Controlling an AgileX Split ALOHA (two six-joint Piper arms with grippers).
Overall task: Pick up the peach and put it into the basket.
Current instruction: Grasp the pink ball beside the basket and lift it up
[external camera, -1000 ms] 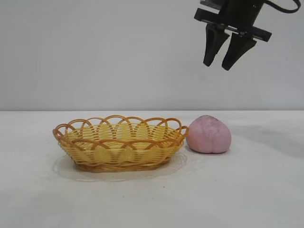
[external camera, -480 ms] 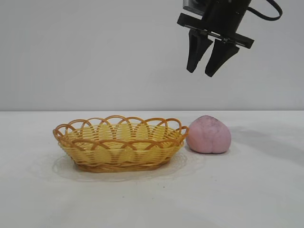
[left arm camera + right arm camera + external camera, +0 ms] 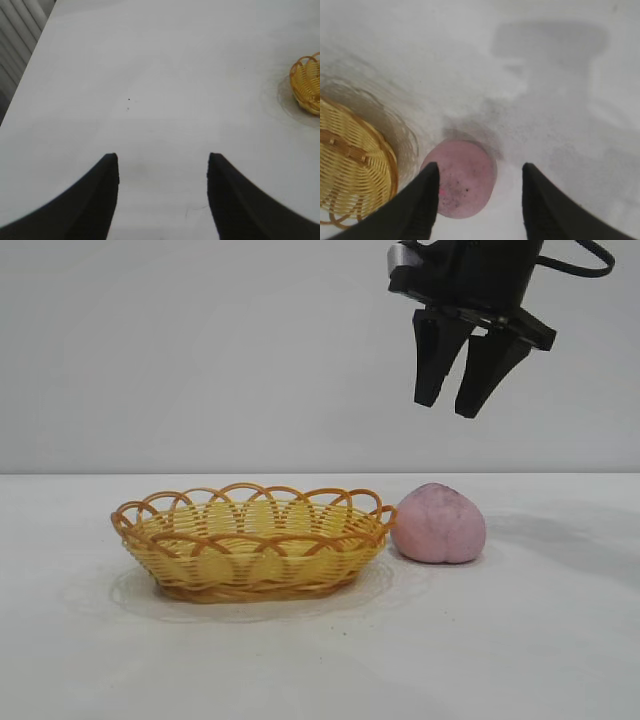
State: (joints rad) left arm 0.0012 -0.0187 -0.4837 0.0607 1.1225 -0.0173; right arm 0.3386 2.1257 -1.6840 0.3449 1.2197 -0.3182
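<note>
The peach sits on the white table, its dusty-pink skin matte and its cleft facing the exterior camera, and it lies well below the right gripper, almost straight under the fingertips and a touch toward the basket side of them. Nothing touches the fruit from above; clear air separates it from the two dark fingers, which point downward and stand parted with nothing between them. In the right wrist view the peach shows between those same spread fingers, nearer one of them than the other, with a soft shadow on the table around it. Just beside the peach, rim touching or very nearly touching its flank, is the basket, a shallow oval of yellow wicker with an orange-brown looped rim, holding nothing; it lies below the right gripper and off to the side away from that arm. The right arm reaches in from the upper edge of the exterior view. The left gripper is far off from all of this, its fingers likewise apart and holding nothing over bare table, with only the end of the basket visible well ahead and to one side of it.
</note>
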